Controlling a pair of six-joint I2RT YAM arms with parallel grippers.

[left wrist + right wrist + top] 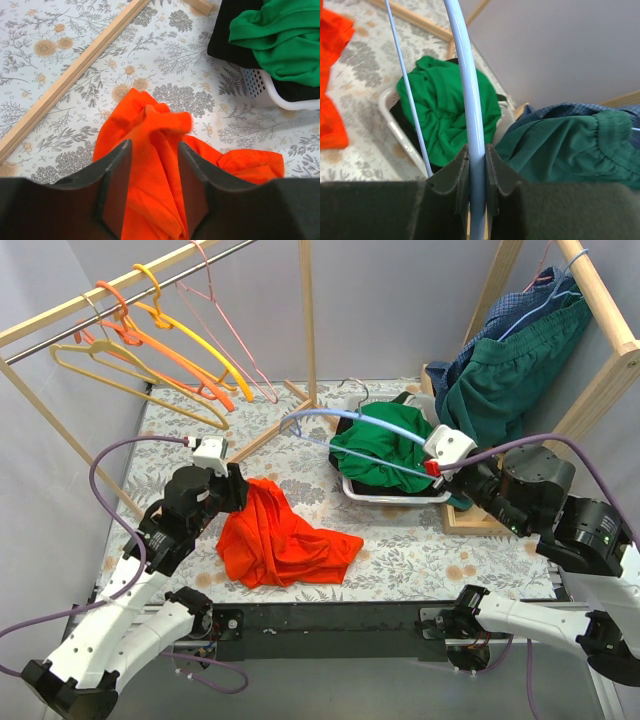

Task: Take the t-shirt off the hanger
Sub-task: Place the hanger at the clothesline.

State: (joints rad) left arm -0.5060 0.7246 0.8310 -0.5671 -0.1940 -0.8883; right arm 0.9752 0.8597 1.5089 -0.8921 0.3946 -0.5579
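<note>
Shirt (280, 540), orange, is seen lying crumpled on the table (420, 540) just in front of the left arm, well apart from the hanger (469, 90). A raised fold at its far edge lies just beyond the parted fingers of the left gripper (152, 150), so it is judged to be released. The pale blue hanger is clamped by one of its arms in the right gripper (476, 152), jaws closed tight on the bar. It is held out bare above the green garment (375, 450) heaped in the basket (385, 497). The removal itself is judged done; what is left is putting the hanger aside.

Three risks are seen. If the left arm is drawn back and the fold catches on a finger, the shirt may be dragged off its spot or hauled toward the table edge. The thin lower wire of the hanger hangs close over the green heap, so a low sweep could hook that cloth and pull it out of the basket. The hanger is gripped near one end only, so it could twist or slip in the jaws during a quick swing.
</note>
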